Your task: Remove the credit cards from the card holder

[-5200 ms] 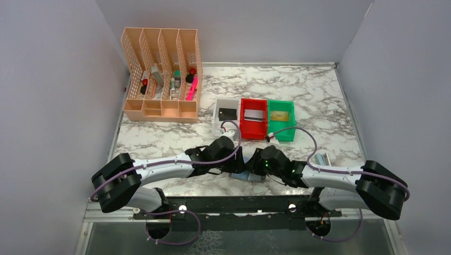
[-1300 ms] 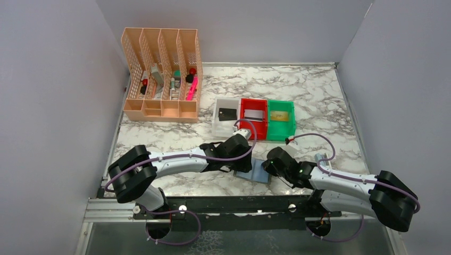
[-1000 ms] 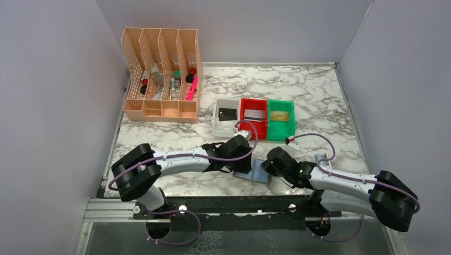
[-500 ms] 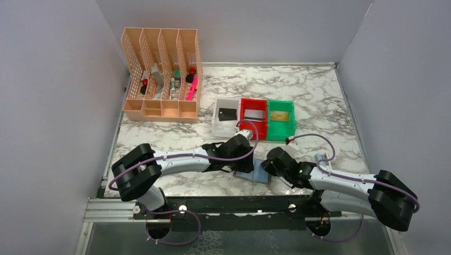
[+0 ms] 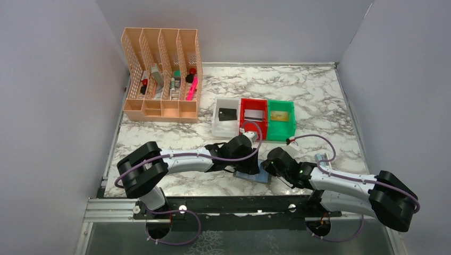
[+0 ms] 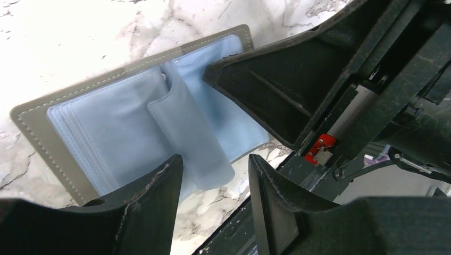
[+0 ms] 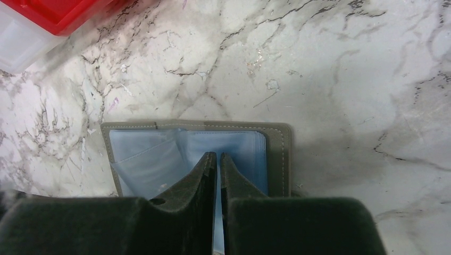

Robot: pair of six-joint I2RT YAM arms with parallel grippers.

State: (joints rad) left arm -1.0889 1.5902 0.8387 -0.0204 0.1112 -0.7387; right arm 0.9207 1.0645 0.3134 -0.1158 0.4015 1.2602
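top view high overhead; wrist views close, share card holder (image 7: 159,151)

Bright, even light from above, the overhead view sharp; soft shadows pool on the marble table (image 5: 319,101) around the card holder (image 5: 254,175); in the left wrist view the marble beyond the card holder (image 6: 106,133) is washed out, the left gripper (image 6: 215,159) before it dark and blurred; in the right wrist view a faint shadow lies right of the card holder (image 7: 143,154).

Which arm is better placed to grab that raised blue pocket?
Probably left: the left gripper stands open astride a raised pocket of the card holder, while the right gripper is shut.
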